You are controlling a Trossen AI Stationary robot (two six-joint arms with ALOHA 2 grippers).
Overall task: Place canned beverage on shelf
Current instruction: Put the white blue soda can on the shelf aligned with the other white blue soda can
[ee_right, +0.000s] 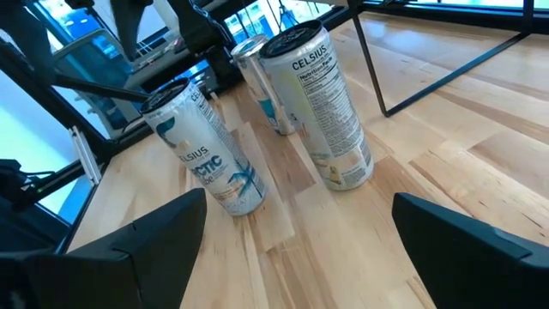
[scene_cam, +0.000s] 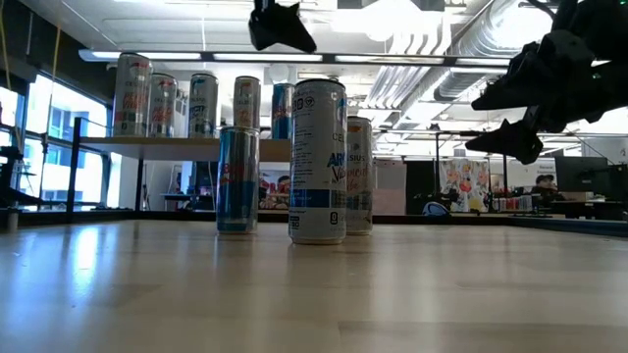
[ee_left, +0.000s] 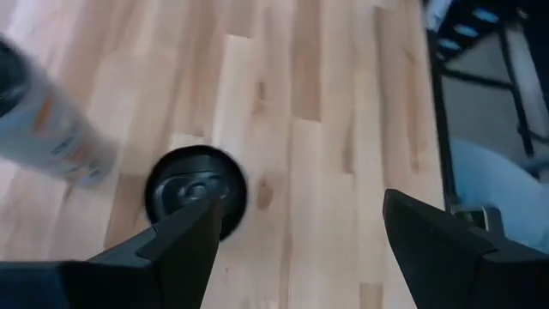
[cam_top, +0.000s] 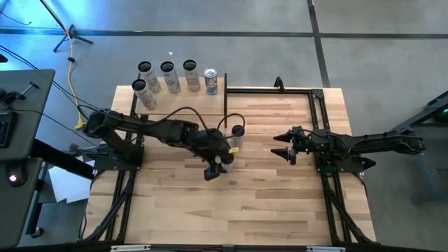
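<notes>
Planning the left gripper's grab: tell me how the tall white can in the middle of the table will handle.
The white can stands tall and narrow, so a sideways bump would probably tip it. Its round wall suggests it would roll once down. Its glossy side may slip between the open left gripper's fingers.

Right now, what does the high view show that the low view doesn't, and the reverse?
Only the high view shows both arms whole, with the open left claw over the loose cans and the open right claw waiting apart. Only the low view shows can labels and the shelf standing raised. Both show cans on the shelf and the table.
</notes>
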